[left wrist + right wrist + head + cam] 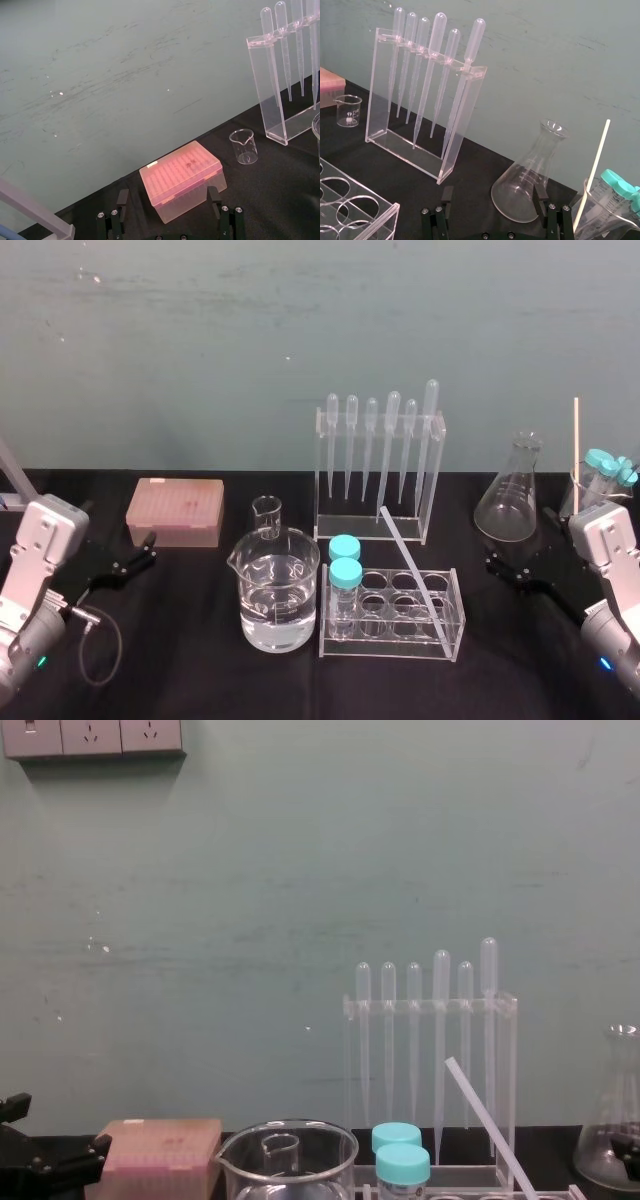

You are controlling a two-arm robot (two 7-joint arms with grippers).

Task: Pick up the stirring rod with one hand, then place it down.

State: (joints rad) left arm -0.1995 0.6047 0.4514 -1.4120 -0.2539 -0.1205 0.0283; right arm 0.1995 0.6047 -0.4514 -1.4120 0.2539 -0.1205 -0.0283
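We see left gripper (168,198), right gripper (493,193): jaws wide apart, empty; stirring rod (411,562) leans in tube rack (400,649), well apart from both.

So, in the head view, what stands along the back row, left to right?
Pink plastic tip box → small empty glass beaker → clear acrylic rack of pipettes → clear glass conical flask → glass beaker holding teal-capped tubes.

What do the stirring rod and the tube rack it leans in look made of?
The stirring rod looks like glass or hard plastic: translucent milky white, smooth, straight. The tube rack is likely clear acrylic: flat glossy sheets with bright edges.
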